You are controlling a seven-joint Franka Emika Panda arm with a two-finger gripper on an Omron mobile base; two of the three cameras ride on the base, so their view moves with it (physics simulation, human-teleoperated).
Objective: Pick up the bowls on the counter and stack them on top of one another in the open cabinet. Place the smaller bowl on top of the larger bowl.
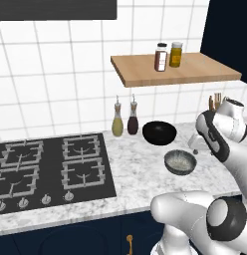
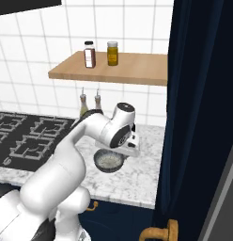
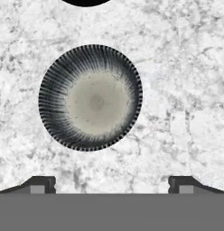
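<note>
gripper (image 3: 112, 184): I read the jaws as spread wide, holding nothing; both fingertips (image 3: 41, 184) sit at the bottom of the hand view with bare marble between them.
smaller bowl (image 3: 90, 97): I see it straight down from the hand camera, upright on the counter, dark ribbed rim, pale speckled inside. It lies above the fingertips in that view, offset toward the left one, not touched. In the left base view it sits at (image 1: 180, 162), near the front right of the worktop, just beside the arm's wrist; from the right base view (image 2: 109, 161) it is in plain view, just below the gripper.
larger bowl (image 1: 159, 133): glossy black, upright on the counter, back by the tiled wall, behind the smaller bowl and apart from it. Its edge shows at the top of the hand view (image 3: 86, 2).
counter (image 1: 135, 169): white-grey marble, both bowls on it.
open cabinet (image 1: 195, 72): wooden shelf above the bowls, carrying two jars (image 1: 168, 56); no bowl on it.
bottles (image 1: 125, 119): two, by the wall left of the black bowl.
hob (image 1: 51, 167): left of the bowls.
</note>
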